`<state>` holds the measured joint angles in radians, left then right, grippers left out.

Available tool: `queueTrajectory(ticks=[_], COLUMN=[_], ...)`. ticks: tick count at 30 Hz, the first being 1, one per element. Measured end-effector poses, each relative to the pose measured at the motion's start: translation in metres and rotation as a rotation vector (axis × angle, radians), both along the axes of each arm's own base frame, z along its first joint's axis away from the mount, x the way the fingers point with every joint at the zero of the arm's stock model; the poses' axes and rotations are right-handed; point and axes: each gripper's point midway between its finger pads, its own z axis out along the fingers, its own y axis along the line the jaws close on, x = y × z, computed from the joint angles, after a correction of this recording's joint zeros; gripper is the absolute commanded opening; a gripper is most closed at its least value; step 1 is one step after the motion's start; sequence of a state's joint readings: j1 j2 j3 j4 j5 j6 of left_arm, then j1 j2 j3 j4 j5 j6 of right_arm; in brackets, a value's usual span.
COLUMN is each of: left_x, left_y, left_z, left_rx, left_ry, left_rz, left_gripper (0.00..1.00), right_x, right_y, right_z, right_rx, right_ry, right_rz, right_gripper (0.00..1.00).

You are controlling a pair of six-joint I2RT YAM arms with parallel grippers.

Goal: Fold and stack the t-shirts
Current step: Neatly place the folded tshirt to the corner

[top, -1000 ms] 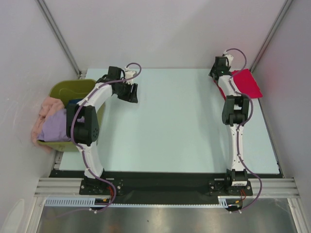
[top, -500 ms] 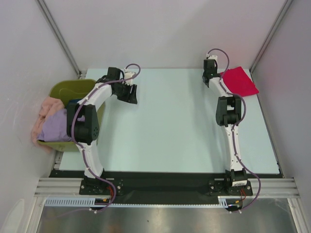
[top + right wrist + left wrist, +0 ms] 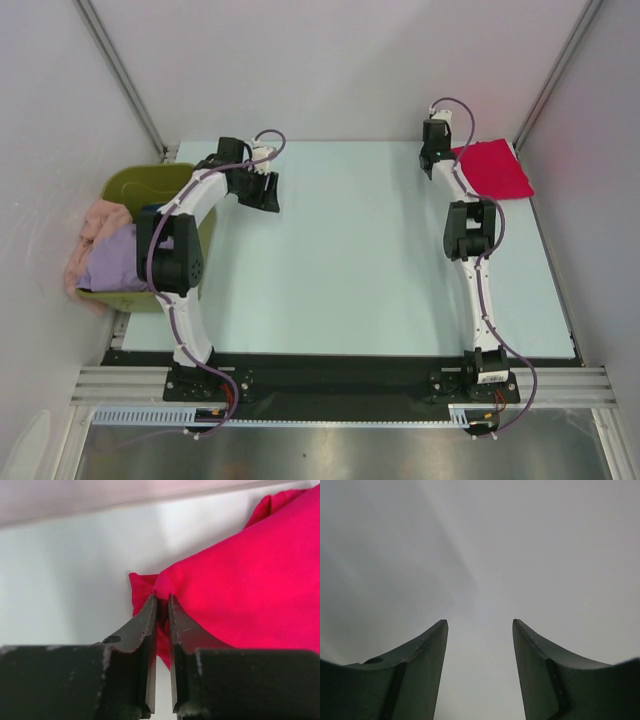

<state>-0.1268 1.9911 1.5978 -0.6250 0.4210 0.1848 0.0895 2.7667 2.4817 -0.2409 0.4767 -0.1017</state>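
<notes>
A bright red t-shirt (image 3: 497, 168) lies folded at the table's far right corner. My right gripper (image 3: 447, 158) is at its left edge, shut on a fold of the red cloth; in the right wrist view the jaws (image 3: 162, 599) pinch the hem of the red t-shirt (image 3: 250, 575). My left gripper (image 3: 268, 192) hangs open and empty over the bare table at the far left; its wrist view shows only the spread jaws (image 3: 480, 622) and a blank surface. Peach-pink (image 3: 95, 225), lavender (image 3: 115, 265) and dark blue (image 3: 152, 212) t-shirts are heaped in the tub.
An olive-green plastic tub (image 3: 140, 180) stands at the table's left edge beside the left arm. White walls close in the table at the back and on both sides. The pale table top (image 3: 350, 260) spreads between the two arms.
My right gripper has closed on the red t-shirt's edge, and the shirt lies much as it did before. The left arm has hardly moved.
</notes>
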Motion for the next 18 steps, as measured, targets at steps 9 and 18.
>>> queueTrajectory(ticks=[9, 18], left_x=[0.001, 0.005], left_y=[0.001, 0.003], left_z=[-0.007, -0.007], left_rx=[0.004, 0.012], left_ry=[0.021, 0.018], left_rz=[0.002, 0.008], left_gripper=[0.6, 0.6], right_x=[0.026, 0.035], right_y=[-0.03, -0.035], right_z=[0.013, 0.02], right_rx=[0.113, 0.143], right_ry=[-0.197, -0.253], right_rz=[-0.093, -0.077], right_gripper=[0.0, 0.29])
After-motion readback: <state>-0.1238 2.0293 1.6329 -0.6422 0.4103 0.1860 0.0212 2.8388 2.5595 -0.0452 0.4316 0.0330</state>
